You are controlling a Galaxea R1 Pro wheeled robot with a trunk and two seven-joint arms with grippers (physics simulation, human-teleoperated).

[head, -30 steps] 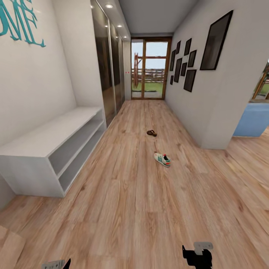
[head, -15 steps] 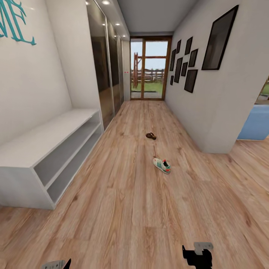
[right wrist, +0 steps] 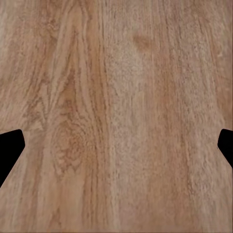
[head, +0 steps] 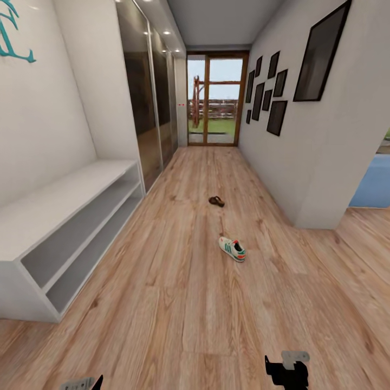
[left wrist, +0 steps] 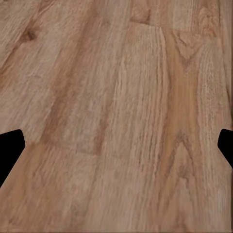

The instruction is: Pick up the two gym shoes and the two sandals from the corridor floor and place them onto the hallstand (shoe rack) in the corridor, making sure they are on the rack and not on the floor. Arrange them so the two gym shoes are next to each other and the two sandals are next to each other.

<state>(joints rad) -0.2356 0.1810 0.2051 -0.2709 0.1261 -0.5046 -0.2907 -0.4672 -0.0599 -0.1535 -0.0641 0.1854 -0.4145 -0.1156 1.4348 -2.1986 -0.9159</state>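
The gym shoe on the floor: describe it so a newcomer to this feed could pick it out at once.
Look down the corridor floor toward the glass door at the far end. Near the middle of the planks, right of the hallstand, lies the gym shoe. It is white with green stripes and an orange heel, unlike the smaller dark-brown sandal beyond it.

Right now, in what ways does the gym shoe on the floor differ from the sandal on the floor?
The gym shoe is white with green stripes and an orange heel; the sandal is dark brown. The gym shoe looks bulkier, the sandal flatter and slimmer. The gym shoe lies nearer the robot, the sandal farther down the corridor. Both lie on the wooden corridor floor, apart from each other and not on the hallstand.
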